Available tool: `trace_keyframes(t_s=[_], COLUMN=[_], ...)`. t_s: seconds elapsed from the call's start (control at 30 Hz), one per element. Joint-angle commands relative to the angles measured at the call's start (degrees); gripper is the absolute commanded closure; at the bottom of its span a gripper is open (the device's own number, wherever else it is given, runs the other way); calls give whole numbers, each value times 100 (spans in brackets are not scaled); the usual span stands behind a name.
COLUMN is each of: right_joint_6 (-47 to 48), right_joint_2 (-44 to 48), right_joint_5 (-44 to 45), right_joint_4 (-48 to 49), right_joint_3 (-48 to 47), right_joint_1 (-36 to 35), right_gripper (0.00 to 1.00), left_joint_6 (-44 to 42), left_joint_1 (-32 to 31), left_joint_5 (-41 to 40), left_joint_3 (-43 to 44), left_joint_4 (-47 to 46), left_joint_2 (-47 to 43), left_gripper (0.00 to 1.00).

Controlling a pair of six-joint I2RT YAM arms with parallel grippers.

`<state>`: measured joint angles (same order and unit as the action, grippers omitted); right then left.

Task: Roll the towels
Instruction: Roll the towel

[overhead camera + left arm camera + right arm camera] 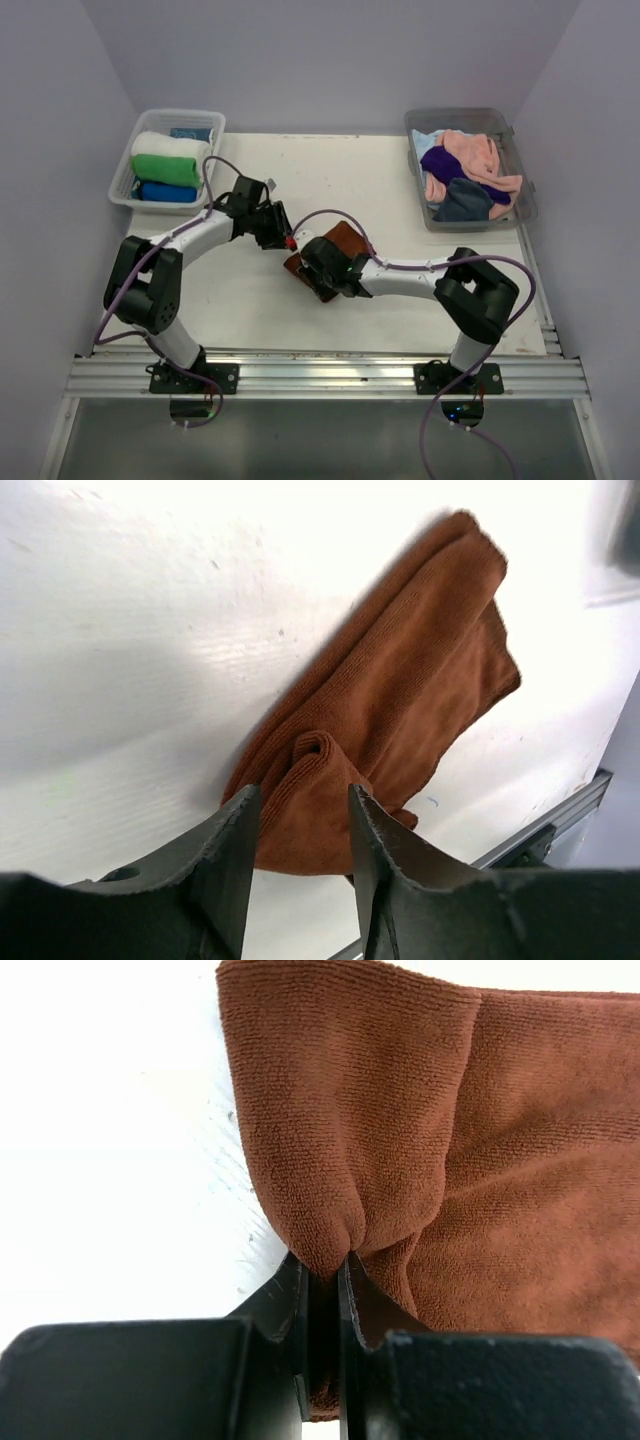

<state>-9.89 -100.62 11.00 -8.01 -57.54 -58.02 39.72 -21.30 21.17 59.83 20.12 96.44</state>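
A rust-brown towel (345,240) lies crumpled in the middle of the table, partly under my right arm. My right gripper (322,1260) is shut on a pinched fold of this towel (450,1110) at its near edge. My left gripper (303,792) stands open just left of it, and the towel's curled corner (320,760) sits in front of the gap between its fingers without being squeezed. From above, the left gripper (283,238) and the right gripper (315,265) almost meet at the cloth's left end.
A clear bin (122,180) at the back left holds rolled white (170,147), green (165,168) and blue (165,191) towels. A second clear bin (527,195) at the back right holds loose pink (470,150), purple (440,160) and dark grey-blue (462,203) towels. A metal rail (330,375) runs along the near edge.
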Motion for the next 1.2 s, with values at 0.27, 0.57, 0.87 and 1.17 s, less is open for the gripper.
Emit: trace_keyframes(t_s=[0.27, 0.57, 0.87, 1.17], right_joint_6=[-1364, -2473, -3142, -2702], right_joint_2=[174, -300, -661, -529], right_joint_5=[-2883, -4826, -5636, -5363], right_joint_4=[598, 1679, 2603, 1979], right_joint_3=[375, 744, 973, 867], right_joint_1=[1036, 1951, 2330, 2321], right_gripper=[100, 100, 100, 100], left_joint_6=[-229, 343, 589, 668], left_joint_1=[750, 531, 21, -190], left_joint_5=[36, 581, 766, 397], left_joint_3=[-50, -929, -1246, -1141], left_joint_4=[326, -386, -966, -1071], left_joint_2=[-1004, -1295, -1093, -751], left_gripper=[54, 53, 53, 7])
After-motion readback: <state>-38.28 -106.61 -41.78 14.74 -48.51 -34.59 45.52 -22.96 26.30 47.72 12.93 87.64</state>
